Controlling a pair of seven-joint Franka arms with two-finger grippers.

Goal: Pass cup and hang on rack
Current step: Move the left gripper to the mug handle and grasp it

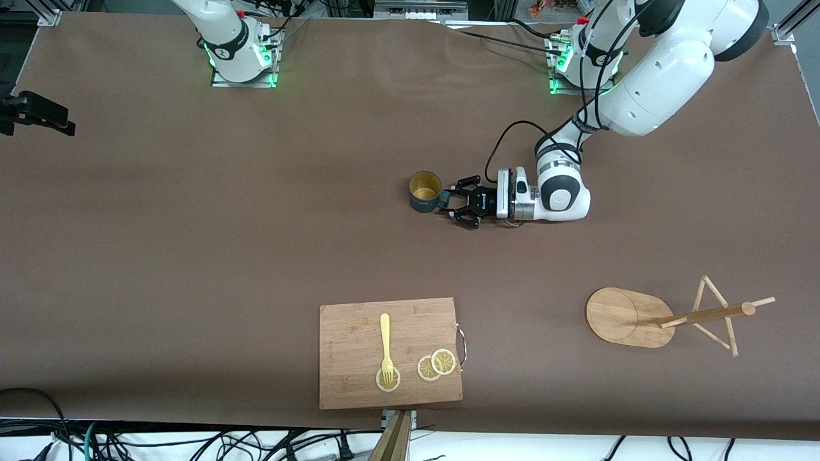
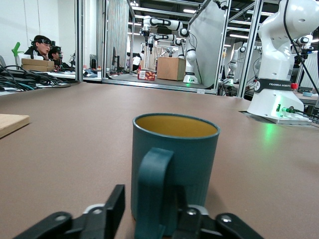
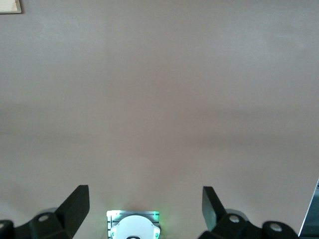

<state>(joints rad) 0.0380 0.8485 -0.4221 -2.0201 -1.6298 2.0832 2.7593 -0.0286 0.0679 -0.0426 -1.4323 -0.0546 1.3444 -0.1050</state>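
- Teal cup (image 1: pixel 424 191) stands upright mid-surface, toward the robots' edge.
- Left hand (image 1: pixel 450 205) sits low, fingers (image 2: pixel 107 211) spread around its handle.
- Right hand (image 3: pixel 144 204) waits, fingers spread.
- Wooden rack (image 1: pixel 666 317) stands upright near the left arm's front-camera corner.

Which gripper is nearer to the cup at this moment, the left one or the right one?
The left. The left gripper is right at the cup, its fingers open around the handle. The right gripper is open, waits over bare table near its own base, well apart from the cup.
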